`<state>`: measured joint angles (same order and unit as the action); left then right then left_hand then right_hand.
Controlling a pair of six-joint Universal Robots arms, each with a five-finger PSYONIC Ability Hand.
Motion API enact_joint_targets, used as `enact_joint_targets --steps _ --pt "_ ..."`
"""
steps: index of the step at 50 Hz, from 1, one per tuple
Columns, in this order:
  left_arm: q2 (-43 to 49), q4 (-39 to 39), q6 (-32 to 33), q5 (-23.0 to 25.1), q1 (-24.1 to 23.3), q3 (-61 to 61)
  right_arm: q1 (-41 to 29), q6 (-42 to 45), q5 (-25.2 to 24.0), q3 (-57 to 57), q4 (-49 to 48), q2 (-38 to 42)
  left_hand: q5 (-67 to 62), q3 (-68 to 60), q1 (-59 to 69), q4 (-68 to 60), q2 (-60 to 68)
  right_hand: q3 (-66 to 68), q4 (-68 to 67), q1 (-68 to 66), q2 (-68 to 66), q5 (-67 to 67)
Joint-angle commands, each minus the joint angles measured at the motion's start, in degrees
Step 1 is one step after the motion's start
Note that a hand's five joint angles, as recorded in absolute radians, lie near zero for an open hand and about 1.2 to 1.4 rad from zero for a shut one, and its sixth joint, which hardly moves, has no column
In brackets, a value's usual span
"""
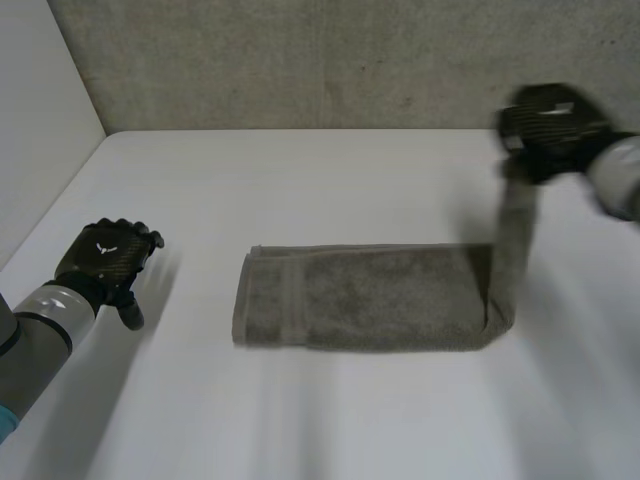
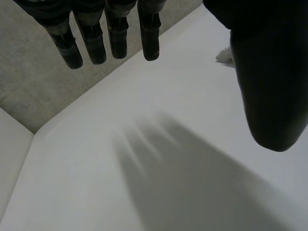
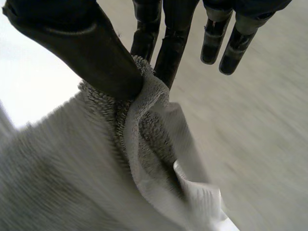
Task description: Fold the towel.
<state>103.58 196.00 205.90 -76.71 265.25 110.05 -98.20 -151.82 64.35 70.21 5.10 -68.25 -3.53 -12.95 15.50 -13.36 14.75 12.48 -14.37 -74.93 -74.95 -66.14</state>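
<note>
The left hand (image 1: 105, 258) hovers over the white table (image 1: 300, 180) near its left edge, fingers (image 2: 115, 33) straight and spread, holding nothing. The grey towel (image 1: 370, 298) lies as a long folded strip across the table's middle. Its right end rises off the surface, pinched between thumb and fingers of the right hand (image 1: 550, 120), raised near the far right corner.

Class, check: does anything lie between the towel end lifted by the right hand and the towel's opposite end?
Nothing visible does. The right hand pinches one end of the towel up; the rest lies flat with nothing on it. The left hand is open, apart from it.
</note>
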Motion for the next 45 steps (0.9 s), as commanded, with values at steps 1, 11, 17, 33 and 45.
enact_joint_targets --steps 1,11,17,33,45 --pt "-0.31 0.00 -1.55 -0.11 -0.18 -1.33 -23.06 -1.02 5.70 -2.09 -4.11 8.72 2.47 2.95 -4.44 3.36 -3.70 -2.48 4.37 -5.07 -5.05 -3.86" --pt "0.13 -0.09 -8.05 -0.46 -1.75 -5.01 -34.59 -3.13 8.60 -4.64 -11.68 20.42 2.47 2.95 -4.44 3.36 -3.70 -2.48 4.37 -5.07 -5.05 -3.86" --pt "0.30 -0.09 -8.58 -0.64 -4.04 -6.34 -37.07 -3.13 8.95 -5.61 -11.60 23.86 2.31 2.95 -4.28 3.36 -3.53 -2.48 4.37 5.89 5.91 7.10" --pt "-0.14 -0.09 -11.84 -3.89 -12.22 -12.49 -29.96 -7.44 8.34 6.23 -10.72 7.89 2.31 2.95 -4.28 3.36 -3.53 -2.48 4.37 64.93 64.95 66.14" --pt "0.56 -1.32 -14.30 -4.15 -23.46 -13.63 -10.02 -7.44 4.40 28.64 -10.98 -6.18 1.46 2.95 -3.44 3.36 -2.69 -2.48 4.37 64.93 64.95 66.14"
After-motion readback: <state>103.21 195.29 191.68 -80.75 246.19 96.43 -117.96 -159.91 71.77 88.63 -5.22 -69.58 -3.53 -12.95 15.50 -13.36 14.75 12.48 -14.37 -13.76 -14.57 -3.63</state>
